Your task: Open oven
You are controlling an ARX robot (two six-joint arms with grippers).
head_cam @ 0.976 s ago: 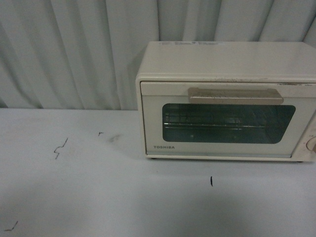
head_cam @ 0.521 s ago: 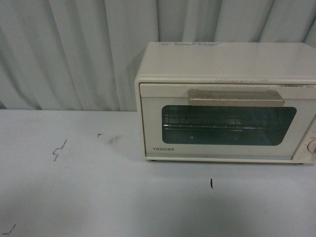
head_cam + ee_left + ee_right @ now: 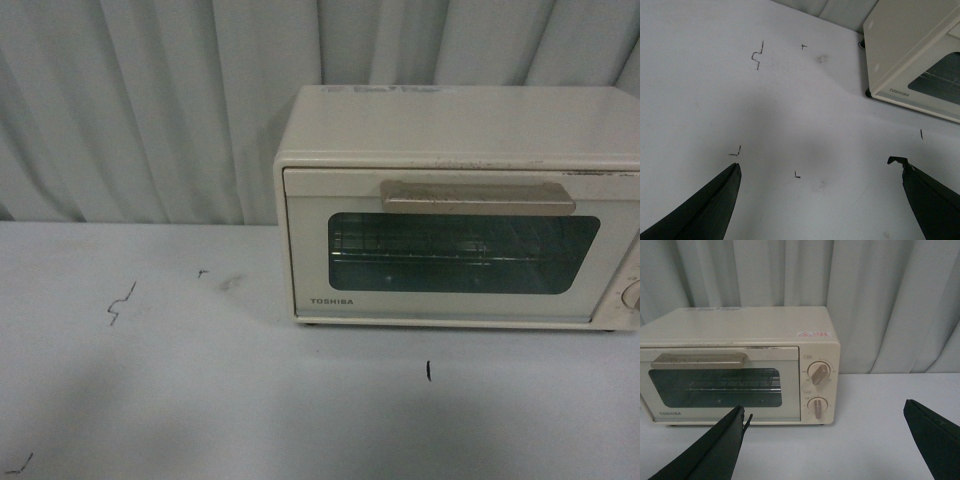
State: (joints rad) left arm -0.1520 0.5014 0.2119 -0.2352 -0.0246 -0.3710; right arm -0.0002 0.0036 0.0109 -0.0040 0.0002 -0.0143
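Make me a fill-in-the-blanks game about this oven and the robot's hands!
The door of the oven is ____.
The brand name printed on the door is ____.
Beside the door sit ____ knobs.
The left hand and the right hand are both ____, holding nothing.
Missing words: shut, TOSHIBA, two, open.

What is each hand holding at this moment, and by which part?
Nothing is held. The left hand is open over the table, the right hand open facing the oven, whose handle is untouched.
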